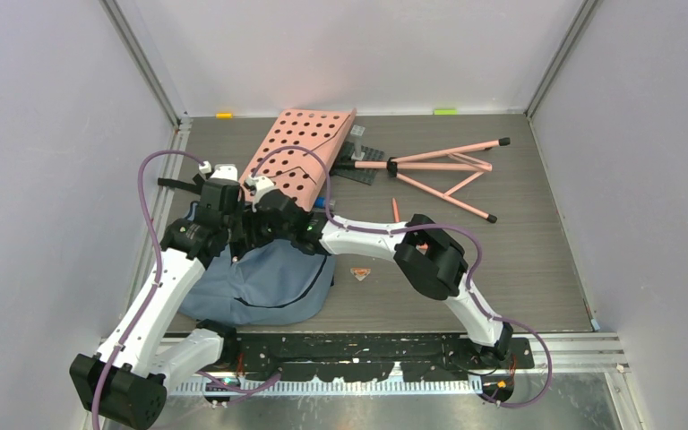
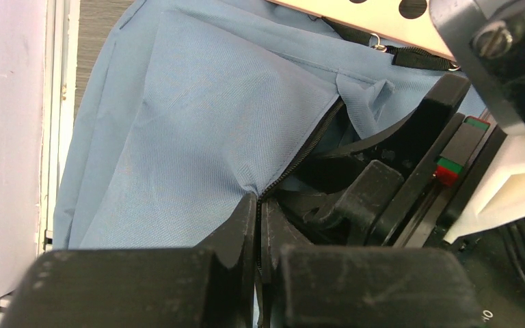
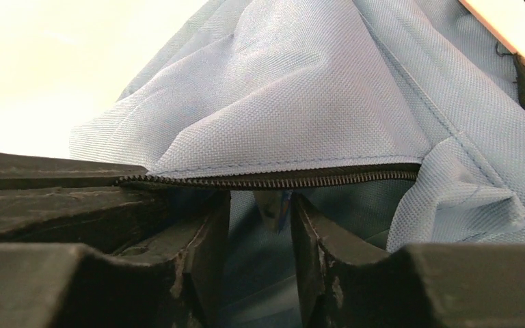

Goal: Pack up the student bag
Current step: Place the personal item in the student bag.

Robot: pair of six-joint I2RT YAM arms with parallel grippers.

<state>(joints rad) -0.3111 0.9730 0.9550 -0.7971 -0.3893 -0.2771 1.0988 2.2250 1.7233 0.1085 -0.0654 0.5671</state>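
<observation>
grey plank table point(image 1: 520, 260), student bag point(image 1: 269, 287) slumped at its near left under both my arms.
top view: pink perforated board point(image 1: 300, 143) lies just behind the bag. left wrist: my left gripper point(image 2: 256, 225) is pinched tight on the bag's zipper point(image 2: 307, 147) edge. right wrist: my right gripper point(image 3: 260, 232) stands parted at the bag's mouth.

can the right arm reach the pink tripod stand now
Probably yes: the tripod stand lies uncovered on the table's right; the right tool, jaws apart, only needs to leave the backpack.
</observation>
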